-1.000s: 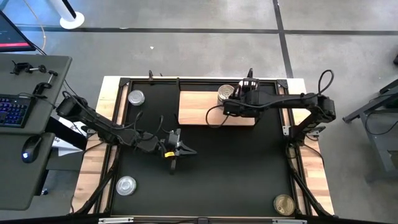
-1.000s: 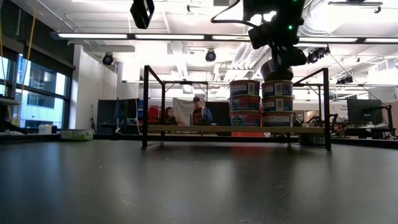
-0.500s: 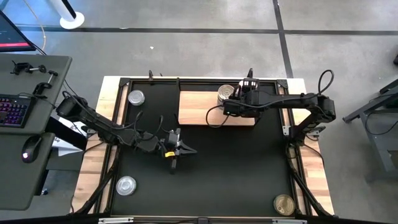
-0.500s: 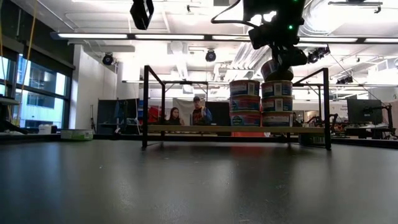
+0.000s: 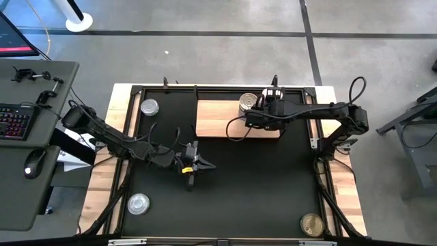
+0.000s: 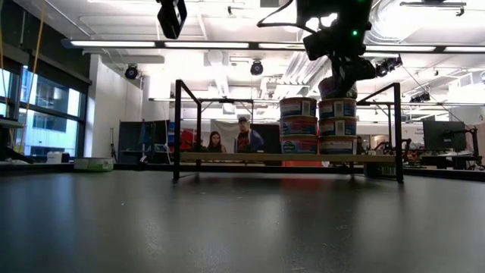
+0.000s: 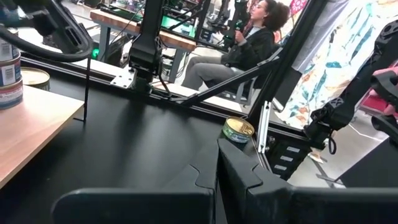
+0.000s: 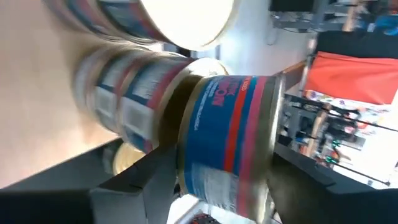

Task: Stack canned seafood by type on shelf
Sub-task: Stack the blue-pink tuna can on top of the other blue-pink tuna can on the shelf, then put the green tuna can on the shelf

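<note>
- The right gripper (image 6: 339, 86) sits directly over the nearer of two can stacks on the shelf (image 5: 215, 119), with a blue-and-red-labelled tin (image 8: 227, 146) between its fingers. The fingers flank the tin at about its width, so I judge it held or just being let go (which of the two cannot be told from the views).
- The tin is carried flat, lid up, which suits setting it squarely on the stack (image 6: 338, 126) below; it seems to rest on or just above the top can.
- Beside it stands a second stack (image 6: 298, 125) of three tins with matching blue labels and red bands, so like seems to go with like.
- The left gripper (image 5: 192, 166) waits over the middle of the black mat (image 5: 259, 184), fingers closed and holding nothing.
- Loose tins remain on the mat: two silver-lidded ones, one at the far-left corner (image 5: 149, 106) and one at the near-left (image 5: 138, 203), and a gold-lidded one (image 5: 313, 224) at the near-right corner.
- The tins are short, round and metal, with paper-style wraparound labels.
</note>
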